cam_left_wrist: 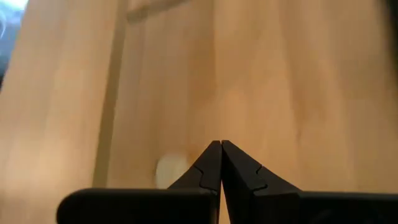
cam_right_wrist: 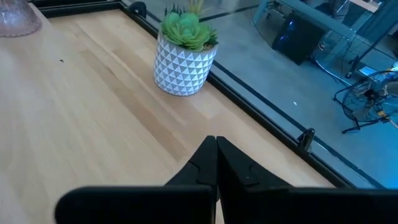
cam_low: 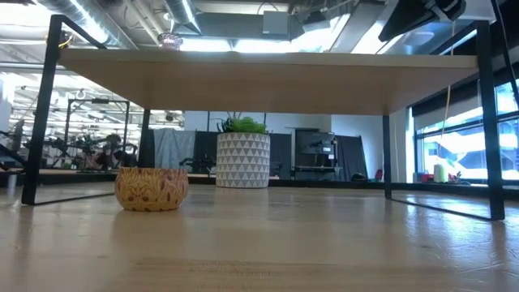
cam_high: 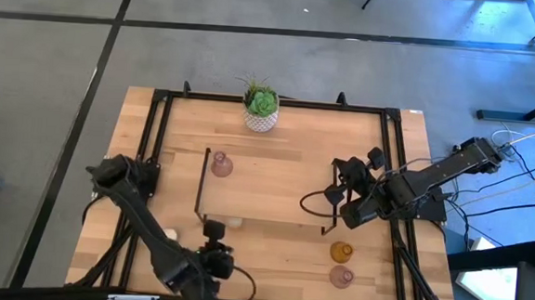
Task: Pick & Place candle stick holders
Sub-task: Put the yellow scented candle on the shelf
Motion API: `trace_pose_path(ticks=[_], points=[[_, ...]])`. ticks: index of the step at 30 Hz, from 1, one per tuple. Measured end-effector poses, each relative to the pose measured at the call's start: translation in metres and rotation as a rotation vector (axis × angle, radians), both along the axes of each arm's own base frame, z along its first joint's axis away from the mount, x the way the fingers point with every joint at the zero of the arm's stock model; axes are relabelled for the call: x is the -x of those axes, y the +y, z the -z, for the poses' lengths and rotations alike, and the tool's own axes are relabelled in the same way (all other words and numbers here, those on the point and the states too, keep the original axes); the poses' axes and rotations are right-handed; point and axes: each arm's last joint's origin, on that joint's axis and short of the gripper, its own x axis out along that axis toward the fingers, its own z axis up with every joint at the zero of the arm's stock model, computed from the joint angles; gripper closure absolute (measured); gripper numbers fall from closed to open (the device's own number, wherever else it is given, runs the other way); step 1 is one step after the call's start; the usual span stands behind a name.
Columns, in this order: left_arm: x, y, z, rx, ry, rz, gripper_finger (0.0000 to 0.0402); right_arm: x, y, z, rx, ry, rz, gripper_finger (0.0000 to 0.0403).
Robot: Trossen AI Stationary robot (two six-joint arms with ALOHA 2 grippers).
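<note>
A dusty-pink holder (cam_high: 222, 165) stands on top of the raised wooden shelf (cam_high: 265, 192); it also shows in the right wrist view (cam_right_wrist: 15, 15). An amber holder (cam_high: 339, 252) and a second pink one (cam_high: 341, 276) stand on the table near its right front. Two cream-white holders (cam_high: 169, 235) (cam_high: 235, 222) sit near the shelf's front edge. One low orange-brown holder with a leaf pattern shows in the low view (cam_low: 152, 188). My left gripper (cam_high: 214, 227) (cam_left_wrist: 221, 144) is shut and empty above the wood at the front. My right gripper (cam_high: 338, 184) (cam_right_wrist: 216, 140) is shut and empty over the shelf's right end.
A white patterned pot with a green plant (cam_high: 261, 111) (cam_right_wrist: 183, 56) (cam_low: 242, 160) stands at the table's far edge. The shelf's thin black legs (cam_low: 485, 122) stand on the table. A black frame rail (cam_high: 156, 143) runs around the tabletop.
</note>
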Motion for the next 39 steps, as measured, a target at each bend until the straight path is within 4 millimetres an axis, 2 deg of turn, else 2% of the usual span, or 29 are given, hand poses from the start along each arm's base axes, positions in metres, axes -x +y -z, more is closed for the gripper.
trace_pose_path(ticks=[5,9,14,22,29,35,39], points=[[0.007,0.005,0.020,-0.090,0.126,-0.078,0.0397,-0.001,-0.002,0.000,0.001,0.004,0.005,0.0403],[0.001,0.003,0.023,-0.084,0.095,-0.069,0.0384,0.000,-0.002,0.001,-0.001,0.023,0.001,0.0403],[-0.012,0.006,0.035,-0.087,0.151,-0.025,0.0348,0.001,-0.002,0.001,-0.011,0.041,-0.003,0.0403],[-0.026,0.006,0.077,-0.130,0.330,0.033,0.0284,0.002,-0.002,0.002,-0.010,0.049,-0.003,0.0403],[-0.031,0.012,0.076,-0.179,0.293,0.022,0.0272,0.002,-0.002,0.002,-0.012,0.056,-0.004,0.0403],[-0.033,0.023,0.091,-0.184,0.299,-0.003,0.0272,0.002,-0.002,0.002,-0.020,0.061,-0.005,0.0403],[-0.034,0.026,0.094,-0.202,0.285,-0.002,0.0272,0.002,-0.002,0.002,-0.028,0.064,-0.006,0.0403]])
